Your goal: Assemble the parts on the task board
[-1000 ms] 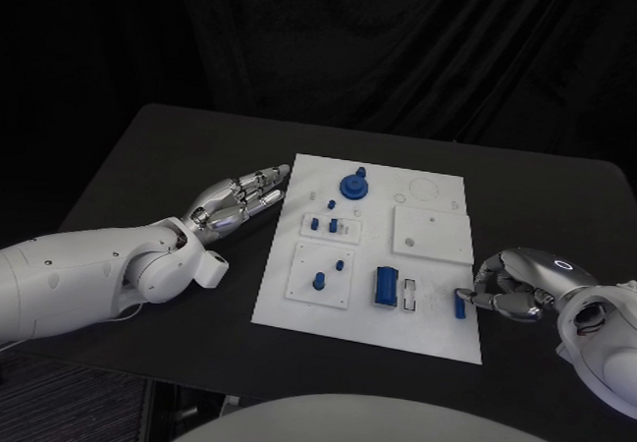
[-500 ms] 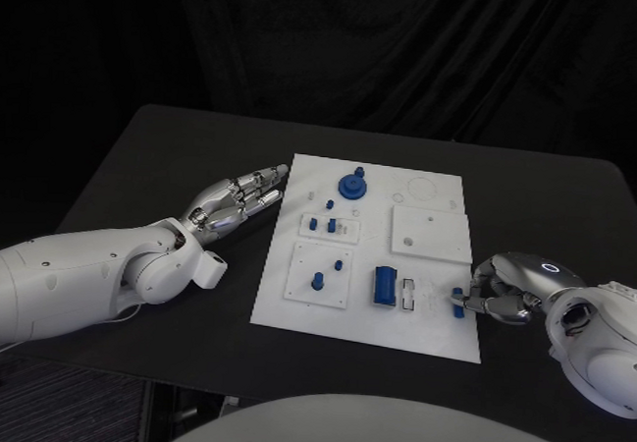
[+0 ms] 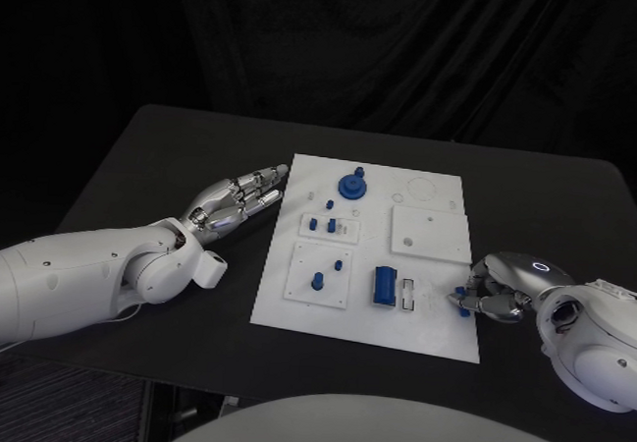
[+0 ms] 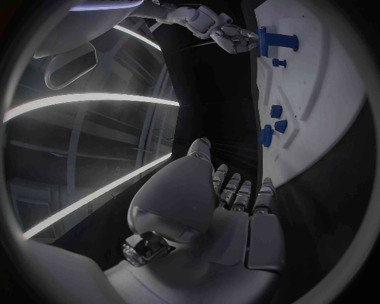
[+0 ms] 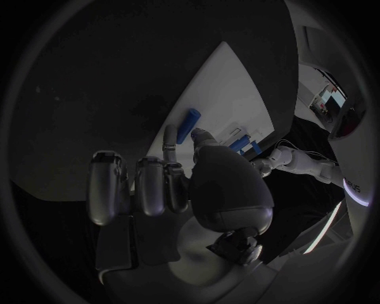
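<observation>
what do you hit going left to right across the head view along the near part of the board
left robot hand → two small pegs → tall blue block → small blue part → right robot hand

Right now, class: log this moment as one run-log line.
left hand: open, resting beside task board | right hand: pinching small blue part at board's right edge | stage: placing

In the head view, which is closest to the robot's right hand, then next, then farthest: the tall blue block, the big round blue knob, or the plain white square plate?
From the right hand:
1. Plain white square plate, middle of the board, on its right side.
2. Tall blue block, near edge of the board, a gap away from the hand.
3. Big round blue knob, far end of the board.
</observation>
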Controlling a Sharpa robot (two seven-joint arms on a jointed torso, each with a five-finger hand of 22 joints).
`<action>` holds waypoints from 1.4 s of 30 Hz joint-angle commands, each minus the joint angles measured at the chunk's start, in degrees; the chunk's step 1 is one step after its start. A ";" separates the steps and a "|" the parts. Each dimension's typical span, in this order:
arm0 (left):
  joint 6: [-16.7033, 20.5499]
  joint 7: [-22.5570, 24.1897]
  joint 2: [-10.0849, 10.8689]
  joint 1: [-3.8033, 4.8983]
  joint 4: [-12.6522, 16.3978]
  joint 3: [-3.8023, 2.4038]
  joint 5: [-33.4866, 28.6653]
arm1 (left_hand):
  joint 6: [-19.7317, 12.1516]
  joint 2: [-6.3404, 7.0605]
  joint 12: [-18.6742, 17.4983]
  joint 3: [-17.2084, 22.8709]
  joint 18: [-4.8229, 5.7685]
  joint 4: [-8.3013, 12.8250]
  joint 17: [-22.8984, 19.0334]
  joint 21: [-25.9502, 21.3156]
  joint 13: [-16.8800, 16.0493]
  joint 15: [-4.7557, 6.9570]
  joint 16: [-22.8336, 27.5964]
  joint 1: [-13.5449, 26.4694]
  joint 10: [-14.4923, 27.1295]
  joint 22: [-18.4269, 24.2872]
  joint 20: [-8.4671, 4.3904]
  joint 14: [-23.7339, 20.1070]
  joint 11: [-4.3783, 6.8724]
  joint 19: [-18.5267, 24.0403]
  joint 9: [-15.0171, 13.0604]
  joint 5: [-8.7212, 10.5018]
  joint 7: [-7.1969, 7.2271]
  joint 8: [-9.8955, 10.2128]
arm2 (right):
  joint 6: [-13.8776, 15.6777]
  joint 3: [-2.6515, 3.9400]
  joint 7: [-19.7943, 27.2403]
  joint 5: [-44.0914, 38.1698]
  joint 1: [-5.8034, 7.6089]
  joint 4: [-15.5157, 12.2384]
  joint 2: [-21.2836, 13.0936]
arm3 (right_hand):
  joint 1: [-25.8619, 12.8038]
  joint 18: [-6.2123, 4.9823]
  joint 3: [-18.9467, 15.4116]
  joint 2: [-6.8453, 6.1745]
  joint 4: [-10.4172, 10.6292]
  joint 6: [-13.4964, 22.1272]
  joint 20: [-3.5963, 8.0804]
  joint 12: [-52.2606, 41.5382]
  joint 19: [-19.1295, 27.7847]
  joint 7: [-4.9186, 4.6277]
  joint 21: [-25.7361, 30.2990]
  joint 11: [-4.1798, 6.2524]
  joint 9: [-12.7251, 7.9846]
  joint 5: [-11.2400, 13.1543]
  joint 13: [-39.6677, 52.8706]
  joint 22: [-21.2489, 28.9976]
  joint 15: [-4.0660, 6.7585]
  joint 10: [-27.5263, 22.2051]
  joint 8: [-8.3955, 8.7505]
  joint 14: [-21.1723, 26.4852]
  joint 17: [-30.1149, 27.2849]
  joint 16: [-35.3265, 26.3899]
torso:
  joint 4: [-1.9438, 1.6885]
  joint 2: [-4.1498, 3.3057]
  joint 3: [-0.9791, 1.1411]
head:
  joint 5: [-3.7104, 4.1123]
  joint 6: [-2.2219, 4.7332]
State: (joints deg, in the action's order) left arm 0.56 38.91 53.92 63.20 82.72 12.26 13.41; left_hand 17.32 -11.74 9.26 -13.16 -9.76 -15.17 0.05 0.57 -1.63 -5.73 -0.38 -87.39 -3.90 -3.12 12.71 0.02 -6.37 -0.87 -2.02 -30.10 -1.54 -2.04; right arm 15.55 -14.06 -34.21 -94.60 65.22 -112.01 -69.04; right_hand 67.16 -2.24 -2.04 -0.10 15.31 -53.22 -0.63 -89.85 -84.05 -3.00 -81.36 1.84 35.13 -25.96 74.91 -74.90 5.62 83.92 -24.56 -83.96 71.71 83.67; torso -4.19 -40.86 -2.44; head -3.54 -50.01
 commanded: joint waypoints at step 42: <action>-0.87 2.49 -0.89 -0.26 -0.56 -0.04 0.08 | -0.10 -0.28 0.16 0.26 -0.58 0.48 -0.05 0.25 -0.03 -0.57 0.38 -0.83 -0.10 -0.08 0.29 -0.02 -0.41 -0.15 -0.05 -0.49 -0.11 -0.05 | 11.86 -0.10 10.14 40.00 3.35 -2.34 0.53 | 1.47 -0.25 27.17 -4.14 -10.31 -0.95 -0.73 -0.15 -2.35 -0.27 0.96 -0.69 -2.18 -8.78 15.09 -11.79 -0.73 6.08 2.94 -2.84 -1.52 -0.19 | -0.06 -0.01 0.00 | -0.50 0.01</action>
State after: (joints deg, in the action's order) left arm 0.32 38.91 53.14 63.01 82.12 12.26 13.41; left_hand 17.31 -11.94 9.26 -13.00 -9.76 -15.01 0.09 0.57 -1.63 -5.73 -0.38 -87.59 -3.90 -3.12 12.71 0.02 -6.37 -0.87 -2.00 -30.33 -1.54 -2.04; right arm 24.19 -14.14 -26.75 -62.44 68.42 -114.13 -68.70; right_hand 69.16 -2.24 20.11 -4.06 9.78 -54.30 -1.03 -89.85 -84.05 -3.36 -80.64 1.40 32.83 -34.95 74.95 -74.90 5.30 84.14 -21.37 -83.86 70.24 83.66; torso -4.19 -40.87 -2.41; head -3.87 -50.01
